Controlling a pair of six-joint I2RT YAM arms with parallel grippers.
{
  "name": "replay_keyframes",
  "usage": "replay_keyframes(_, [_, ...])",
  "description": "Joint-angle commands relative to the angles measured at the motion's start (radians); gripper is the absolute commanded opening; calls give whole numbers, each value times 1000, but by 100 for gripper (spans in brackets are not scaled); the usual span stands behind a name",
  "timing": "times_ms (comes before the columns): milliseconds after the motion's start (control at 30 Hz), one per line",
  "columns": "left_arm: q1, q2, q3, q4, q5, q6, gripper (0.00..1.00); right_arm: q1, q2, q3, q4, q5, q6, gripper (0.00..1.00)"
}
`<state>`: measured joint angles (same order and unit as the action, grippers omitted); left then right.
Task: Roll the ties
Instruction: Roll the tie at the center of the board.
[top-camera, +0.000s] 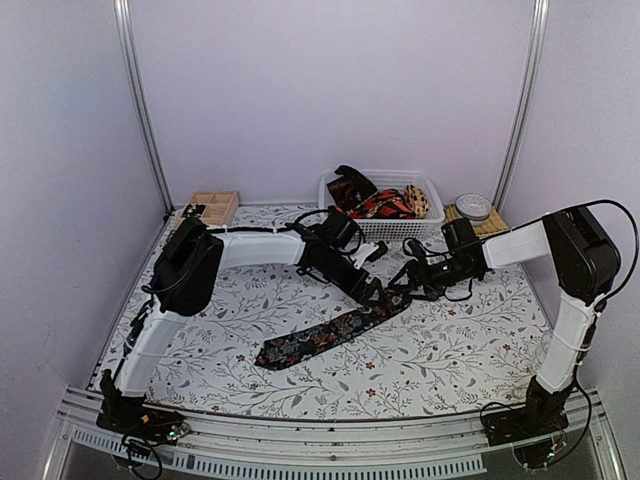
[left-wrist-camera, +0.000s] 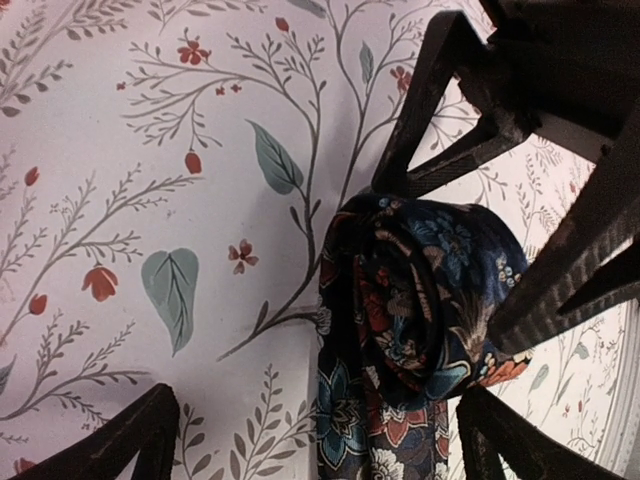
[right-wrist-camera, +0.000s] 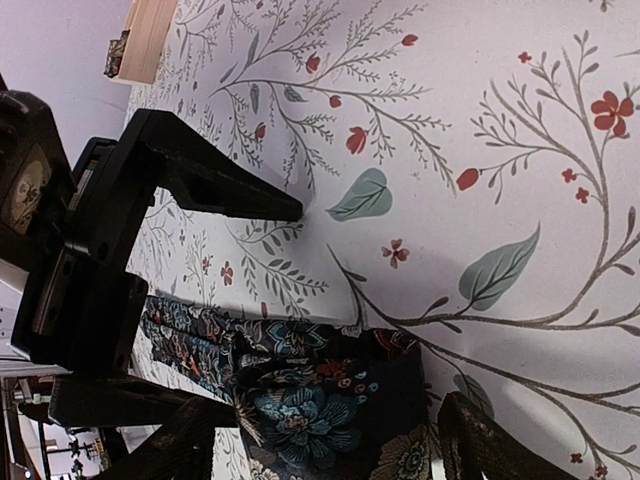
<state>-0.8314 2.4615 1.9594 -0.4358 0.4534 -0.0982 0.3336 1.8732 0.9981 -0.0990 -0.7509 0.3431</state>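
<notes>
On the floral tabletop (top-camera: 440, 350) under pale walls (top-camera: 330, 90), right gripper (left-wrist-camera: 440, 260) is closing on the half-rolled tie (top-camera: 320, 338), left gripper (right-wrist-camera: 270, 312) gapes wide.

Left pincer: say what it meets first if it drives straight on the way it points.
Most likely the tie's rolled end, just ahead of the left pincer; depth is unclear.

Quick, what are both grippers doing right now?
Left gripper: open, holding nothing, straddling the tie.
Right gripper: closing on the tie's rolled end.
</notes>
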Motion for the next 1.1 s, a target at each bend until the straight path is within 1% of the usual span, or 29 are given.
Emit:
replay_keyframes(0, [-26, 52, -10, -126, -75, 17, 96, -3, 67, -21, 38, -51, -14, 76])
replay_keyframes(167, [-37, 58, -23, -160, -154, 22, 96, -2, 73, -33, 55, -73, -10, 75])
replay_keyframes(400, [-39, 95, 14, -184, -226, 20, 96, 12, 81, -34, 52, -77, -34, 71])
replay_keyframes(533, [-30, 101, 7, -177, -225, 10, 95, 37, 84, -31, 55, -70, -56, 68])
replay_keyframes(767, [-12, 98, -26, -156, -218, -5, 93, 51, 79, -37, 70, -76, -61, 59])
replay_keyframes(1067, [-7, 97, -53, -153, -213, -11, 87, 56, 58, -51, 85, -58, -58, 50])
